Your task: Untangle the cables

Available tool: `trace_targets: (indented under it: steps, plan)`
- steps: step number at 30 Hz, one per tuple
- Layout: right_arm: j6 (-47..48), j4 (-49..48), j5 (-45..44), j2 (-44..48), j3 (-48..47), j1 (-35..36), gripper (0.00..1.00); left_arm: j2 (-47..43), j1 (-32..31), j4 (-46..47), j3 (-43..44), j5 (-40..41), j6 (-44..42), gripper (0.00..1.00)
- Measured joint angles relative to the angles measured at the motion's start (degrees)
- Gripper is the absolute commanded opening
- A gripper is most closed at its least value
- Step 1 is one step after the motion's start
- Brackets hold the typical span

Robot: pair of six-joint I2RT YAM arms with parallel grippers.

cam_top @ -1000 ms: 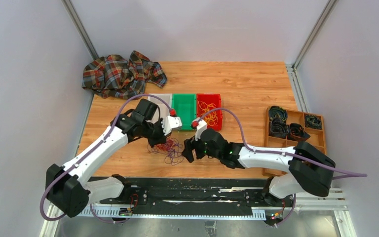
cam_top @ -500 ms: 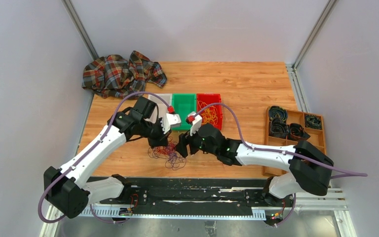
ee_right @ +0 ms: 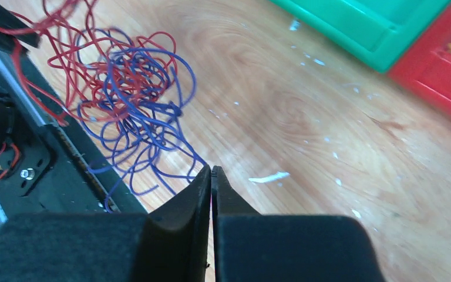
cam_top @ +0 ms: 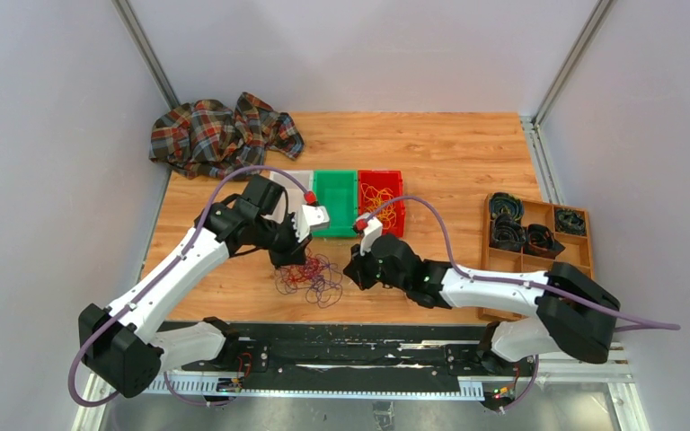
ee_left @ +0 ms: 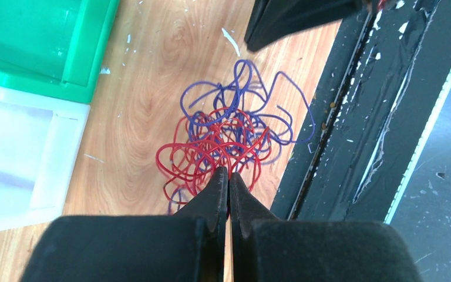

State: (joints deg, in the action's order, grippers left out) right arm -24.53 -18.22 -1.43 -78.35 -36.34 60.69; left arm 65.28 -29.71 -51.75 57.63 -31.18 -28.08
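**Separation step, at the start of the pull.** The tangle of thin, thread-like red and blue-purple cables (ee_left: 226,138) hangs above the wooden table (cam_top: 467,162) near its front edge, between my two tools. The left gripper (ee_left: 228,176) is pressed together on red strands (ee_left: 211,147) at the knot's near side. The right gripper (ee_right: 210,171) is likewise closed, and a blue strand (ee_right: 191,154) runs into its tips, apparently pinched. Next, I judge, the arms should draw apart slowly, so that loops slide free rather than cinch tighter.
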Motion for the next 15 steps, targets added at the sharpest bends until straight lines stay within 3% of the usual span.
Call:
trace_targets:
  steps: [9,13,15]
  plan:
    - [-0.3,4.1,-4.1,8.4,5.5,-2.1,0.02,0.1,0.0,1.2,-3.6,3.8,-1.0,0.03]
    - [-0.4,5.7,-4.7,9.4,5.6,-2.2,0.48,0.4,0.0,2.0,-4.1,4.4,-0.2,0.12]
    - [-1.0,5.7,-4.6,9.4,5.6,-2.2,0.60,0.5,0.0,2.8,-4.1,4.3,0.6,0.24]
